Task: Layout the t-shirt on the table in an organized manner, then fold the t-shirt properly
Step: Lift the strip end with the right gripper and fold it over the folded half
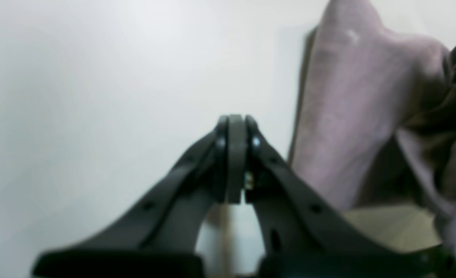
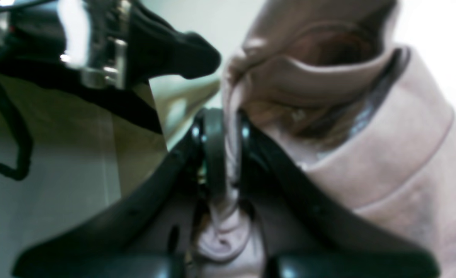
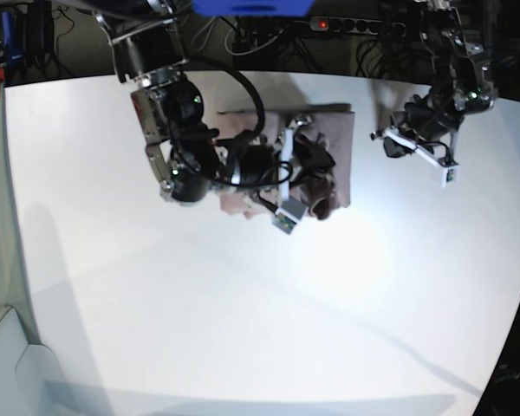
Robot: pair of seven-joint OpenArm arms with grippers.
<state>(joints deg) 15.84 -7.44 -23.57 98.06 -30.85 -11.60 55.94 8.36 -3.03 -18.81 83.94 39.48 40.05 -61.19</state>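
The mauve-pink t-shirt (image 3: 347, 152) lies bunched on the white table (image 3: 243, 312) at the back middle, half hidden by my right arm. My right gripper (image 2: 231, 127) is shut on a fold of the t-shirt (image 2: 386, 154), and the fabric runs down between its fingers. In the base view this right gripper (image 3: 319, 192) sits over the shirt's right part. My left gripper (image 1: 235, 125) is shut with nothing in it, and the t-shirt (image 1: 347, 116) rises to its right. In the base view the left gripper (image 3: 397, 144) hangs just right of the shirt.
Dark parts of the other arm (image 2: 174, 50) show close to the held fold in the right wrist view. Cables and a power strip (image 3: 355, 24) lie beyond the table's back edge. Bare white tabletop (image 1: 96, 96) spreads left of the left gripper.
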